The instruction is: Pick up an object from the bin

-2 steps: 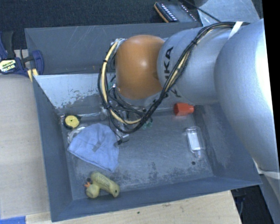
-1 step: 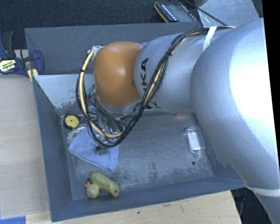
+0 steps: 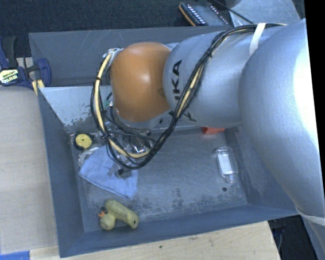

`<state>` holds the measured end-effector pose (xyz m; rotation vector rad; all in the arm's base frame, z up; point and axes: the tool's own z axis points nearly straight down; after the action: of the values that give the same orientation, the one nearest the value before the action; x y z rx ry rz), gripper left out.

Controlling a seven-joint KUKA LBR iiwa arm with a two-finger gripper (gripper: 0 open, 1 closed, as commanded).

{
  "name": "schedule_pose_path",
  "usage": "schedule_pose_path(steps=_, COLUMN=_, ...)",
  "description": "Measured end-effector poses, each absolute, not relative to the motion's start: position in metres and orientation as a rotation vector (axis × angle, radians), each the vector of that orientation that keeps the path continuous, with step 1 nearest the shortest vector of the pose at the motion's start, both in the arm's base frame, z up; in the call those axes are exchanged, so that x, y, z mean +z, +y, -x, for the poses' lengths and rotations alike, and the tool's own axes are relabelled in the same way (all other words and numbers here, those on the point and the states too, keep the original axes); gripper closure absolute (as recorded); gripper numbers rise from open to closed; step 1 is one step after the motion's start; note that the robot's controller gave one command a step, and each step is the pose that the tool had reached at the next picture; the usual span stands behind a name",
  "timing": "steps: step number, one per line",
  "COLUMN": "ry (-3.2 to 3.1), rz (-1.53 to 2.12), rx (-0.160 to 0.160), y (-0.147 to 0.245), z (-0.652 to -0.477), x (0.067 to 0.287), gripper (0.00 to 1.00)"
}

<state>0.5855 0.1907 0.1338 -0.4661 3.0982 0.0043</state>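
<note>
My gripper (image 3: 129,150) hangs low at the bin's left middle, mostly hidden under the arm's orange cover. Directly below it, and to its left, lies a crumpled pale blue cloth (image 3: 105,174); a dark tip of the gripper reaches the cloth's upper edge. A small yellow round thing (image 3: 83,142) sits just left of the gripper near the bin's left wall. An olive-yellow duck-shaped toy (image 3: 118,215) lies at the front left corner.
A small clear bottle (image 3: 225,163) lies on the floor at the right. A red piece (image 3: 213,130) shows at the edge of the arm behind it. The arm covers the back right of the bin.
</note>
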Motion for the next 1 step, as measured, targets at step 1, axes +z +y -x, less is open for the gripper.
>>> schedule_pose_path(steps=1, ry=3.13, rz=-0.086, rx=0.01, y=0.2351, z=-0.5755, x=0.0698, gripper=0.0)
